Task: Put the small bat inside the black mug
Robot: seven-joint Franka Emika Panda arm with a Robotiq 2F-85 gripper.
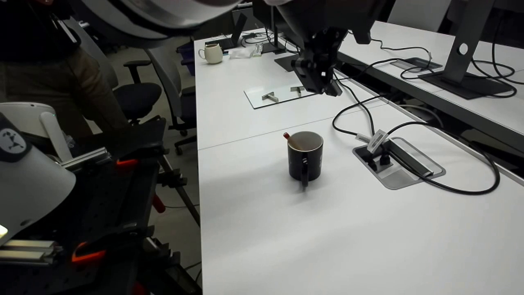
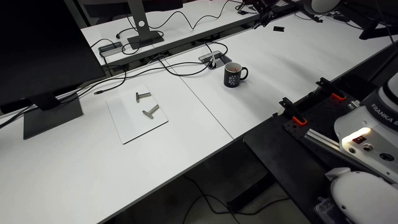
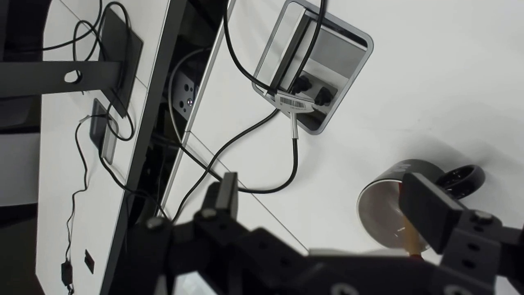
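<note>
The black mug [image 1: 295, 164] stands upright on the white table, with its handle at its side. It also shows in an exterior view [image 2: 232, 79] and in the wrist view [image 3: 415, 167]. The small bat leans inside the mug, its red end [image 1: 286, 135] sticking out above the rim. Its tan part [image 3: 411, 238] shows in the wrist view, partly covered by a finger. The red tip also shows in an exterior view [image 2: 236, 69]. My gripper [image 3: 327, 200] is open and empty, raised above the table and apart from the mug. It shows in both exterior views [image 1: 318, 76] [image 2: 262, 23].
A grey cable box [image 1: 397, 180] with black cables [image 1: 470, 191] lies near the mug. A flat white board [image 2: 130, 121] holds two T-shaped metal pieces [image 2: 151, 111]. A monitor foot [image 2: 53, 116] and a cream mug [image 1: 213, 54] stand farther along the table.
</note>
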